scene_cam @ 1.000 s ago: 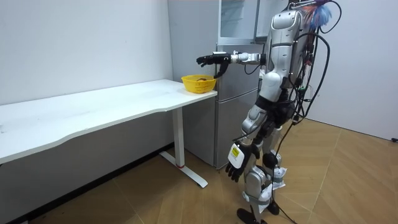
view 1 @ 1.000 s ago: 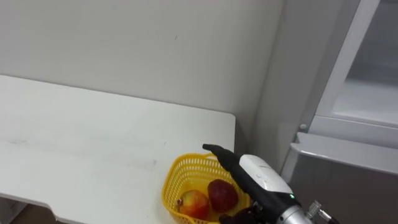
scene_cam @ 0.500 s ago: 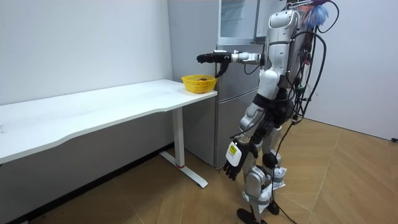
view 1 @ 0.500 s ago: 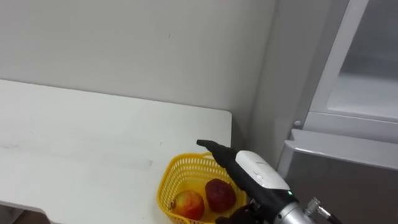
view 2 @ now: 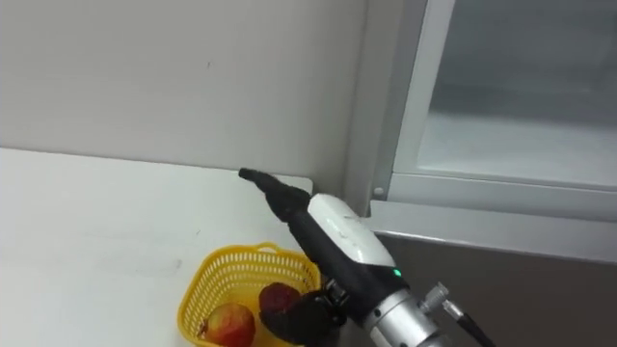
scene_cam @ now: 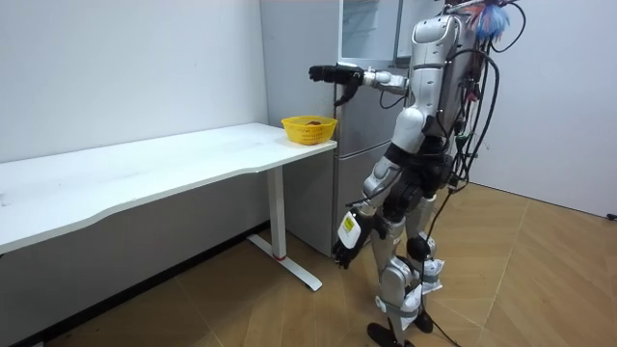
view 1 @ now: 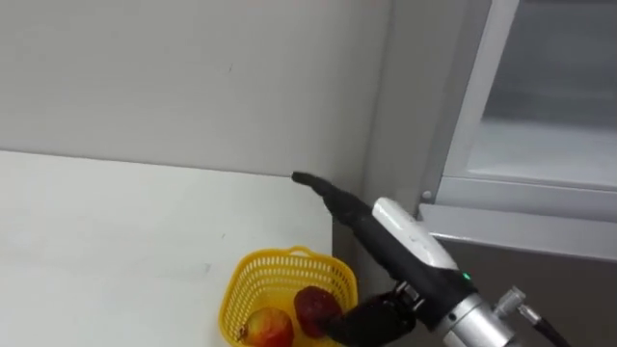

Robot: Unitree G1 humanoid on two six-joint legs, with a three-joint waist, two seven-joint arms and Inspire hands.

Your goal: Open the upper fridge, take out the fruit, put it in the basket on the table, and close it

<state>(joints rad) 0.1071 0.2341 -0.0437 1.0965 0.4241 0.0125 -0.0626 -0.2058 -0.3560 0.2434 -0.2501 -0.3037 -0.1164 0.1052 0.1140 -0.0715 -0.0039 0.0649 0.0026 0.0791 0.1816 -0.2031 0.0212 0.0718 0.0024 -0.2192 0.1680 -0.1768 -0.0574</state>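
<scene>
1. The fridge stands beside the worktop. Its upper compartment is open, and the visible shelf looks bare.
2. The right hand hovers over the yellow basket, fingers straight, holding nothing. The left hand hangs relaxed by the thigh.
3. In the basket lie an apple and a dark red fruit. Both are probably light, firm, smooth and easily bruised, so cup them round the middle.

The yellow basket is cut off by the lower edge, as is the yellow-red fruit in it. The right robot hand over the basket covers its right side and part of the dark red fruit. Right of the basket, the fridge runs past the top and right edges.
</scene>
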